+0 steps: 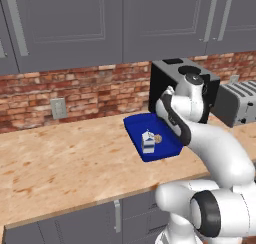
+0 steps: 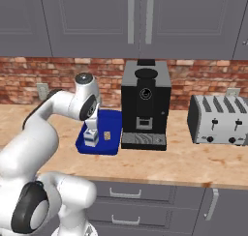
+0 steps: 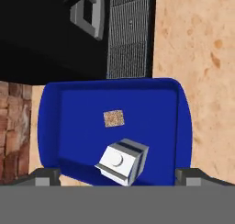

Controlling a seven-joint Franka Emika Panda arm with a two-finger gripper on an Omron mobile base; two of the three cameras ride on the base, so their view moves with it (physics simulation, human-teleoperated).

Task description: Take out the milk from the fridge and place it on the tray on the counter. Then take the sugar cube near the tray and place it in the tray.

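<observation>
Hovering above the tray [image 3: 183, 122], the pincer [image 3: 117, 178] has its two finger tips spread wide at either side of the hand view, grasping nothing.

Milk [image 1: 148, 141]: upright inside the tray, toward the counter's front edge. Seen from above in the hand view, gabled top with round cap facing the camera.

Sugar cube [image 3: 114, 118]: lying flat on the tray floor, just beside the milk, on the side toward the black coffee machine [image 2: 145, 104]. Apart from the carton, not touching as far as the hand view shows.

Tray: sits on the counter [image 1: 65, 153], close beside the coffee machine's base. Toaster [image 2: 220, 119] further right, well apart.

Progress, judged from the layout: both placements look complete, with milk and cube inside the rim. Nothing of the task appears left but lifting the arm clear. Fridge is out of frame, so its door state cannot be told.
</observation>
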